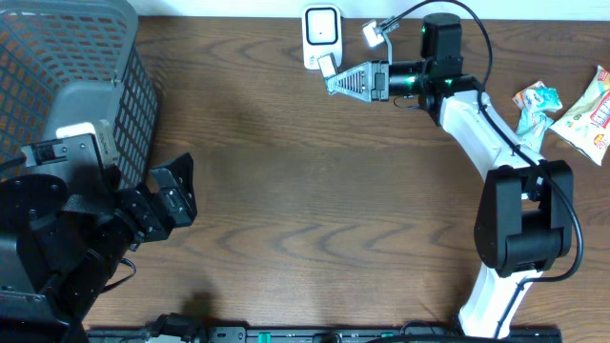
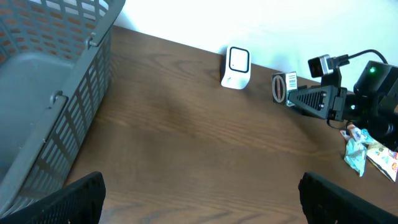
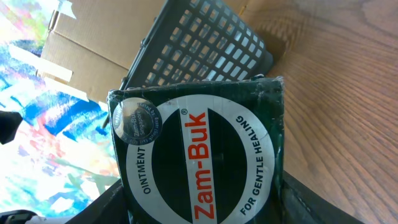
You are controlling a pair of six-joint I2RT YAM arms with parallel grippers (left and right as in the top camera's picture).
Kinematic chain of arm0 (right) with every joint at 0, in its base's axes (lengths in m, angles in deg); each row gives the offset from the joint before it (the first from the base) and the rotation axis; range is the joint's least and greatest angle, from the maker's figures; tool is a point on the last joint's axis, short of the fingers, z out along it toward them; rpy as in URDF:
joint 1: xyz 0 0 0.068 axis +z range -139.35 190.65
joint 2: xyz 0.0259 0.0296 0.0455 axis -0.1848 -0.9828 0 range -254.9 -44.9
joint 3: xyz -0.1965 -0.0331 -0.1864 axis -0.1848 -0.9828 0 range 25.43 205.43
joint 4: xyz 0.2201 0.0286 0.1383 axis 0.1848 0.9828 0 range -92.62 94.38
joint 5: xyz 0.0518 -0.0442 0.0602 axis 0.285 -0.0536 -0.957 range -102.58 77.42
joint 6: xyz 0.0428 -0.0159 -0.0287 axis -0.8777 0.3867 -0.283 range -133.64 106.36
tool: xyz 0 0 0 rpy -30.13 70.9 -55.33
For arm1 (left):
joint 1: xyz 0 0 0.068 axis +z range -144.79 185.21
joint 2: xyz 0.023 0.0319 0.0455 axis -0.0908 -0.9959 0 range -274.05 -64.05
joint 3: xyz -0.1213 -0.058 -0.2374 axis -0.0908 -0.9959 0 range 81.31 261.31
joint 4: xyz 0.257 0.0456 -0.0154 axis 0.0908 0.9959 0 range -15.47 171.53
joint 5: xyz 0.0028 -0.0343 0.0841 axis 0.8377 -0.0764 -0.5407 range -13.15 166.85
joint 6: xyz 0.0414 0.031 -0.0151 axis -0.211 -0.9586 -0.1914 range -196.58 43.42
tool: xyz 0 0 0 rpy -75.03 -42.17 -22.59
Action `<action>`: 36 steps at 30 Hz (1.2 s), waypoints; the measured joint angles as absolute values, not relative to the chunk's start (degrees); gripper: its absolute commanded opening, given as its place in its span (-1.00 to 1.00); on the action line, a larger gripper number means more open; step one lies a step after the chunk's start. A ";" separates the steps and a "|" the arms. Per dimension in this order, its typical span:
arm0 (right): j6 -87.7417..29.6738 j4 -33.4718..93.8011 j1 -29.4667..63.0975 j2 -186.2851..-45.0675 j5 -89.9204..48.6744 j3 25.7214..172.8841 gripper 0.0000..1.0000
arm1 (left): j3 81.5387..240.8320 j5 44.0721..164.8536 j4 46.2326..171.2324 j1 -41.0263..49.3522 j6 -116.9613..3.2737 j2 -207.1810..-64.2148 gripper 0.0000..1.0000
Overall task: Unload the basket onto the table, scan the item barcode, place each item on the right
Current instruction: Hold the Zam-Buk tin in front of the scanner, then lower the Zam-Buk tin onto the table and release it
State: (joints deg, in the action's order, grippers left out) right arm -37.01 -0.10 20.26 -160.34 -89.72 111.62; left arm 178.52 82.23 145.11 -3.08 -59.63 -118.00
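Note:
The item is a dark green Zam-Buk ointment box [image 3: 199, 149], and my right gripper [image 3: 199, 208] is shut on its two sides. In the overhead view the box [image 1: 327, 65] hangs above the table just below the white barcode scanner [image 1: 320, 33] at the back edge, at the tip of my right gripper [image 1: 335, 80]. The left wrist view shows the box [image 2: 280, 87] with a barcode label facing up, to the right of the scanner [image 2: 236, 67]. My left gripper [image 1: 184, 191] stands wide open and holds nothing at the front left, its jaws far apart [image 2: 211, 205].
A grey mesh basket [image 1: 67, 86] fills the back left corner, close to my left arm. Two snack packets [image 1: 538, 100] [image 1: 591, 114] lie at the right edge. The right arm's white base [image 1: 496, 286] stands at the front right.

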 measured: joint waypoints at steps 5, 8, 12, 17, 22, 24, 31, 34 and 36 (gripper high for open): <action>-36.12 1.52 21.31 -160.34 -89.07 111.62 0.15 | 178.52 82.23 145.11 -3.08 -59.63 -118.00 0.96; -33.27 6.61 21.85 -160.34 -87.30 111.73 0.15 | 178.52 82.21 145.11 -3.08 -59.63 -118.00 0.96; -27.44 18.90 22.73 -160.28 -78.01 111.99 0.14 | 178.52 82.23 145.16 -3.08 -59.63 -118.00 0.96; -20.84 32.43 25.02 -160.28 -54.34 111.95 0.13 | 178.52 82.23 145.14 -3.08 -59.63 -118.00 0.96; -14.02 38.39 28.30 -160.28 -33.75 111.95 0.15 | 178.52 82.23 145.14 -3.08 -59.63 -118.00 0.96; -11.64 39.22 29.44 -160.28 -28.98 111.93 0.15 | 178.52 82.23 145.14 -3.08 -59.63 -118.00 0.96; -3.35 39.27 31.80 -160.23 -18.62 108.58 0.42 | 178.52 82.21 145.14 -3.08 -59.63 -118.00 0.95; -1.76 38.48 31.78 -160.23 -16.87 106.09 0.55 | 178.52 82.23 145.11 -3.08 -59.63 -118.00 0.96; -1.71 38.44 31.75 -160.23 -16.52 105.50 0.55 | 178.52 82.23 145.14 -3.08 -59.63 -118.00 0.96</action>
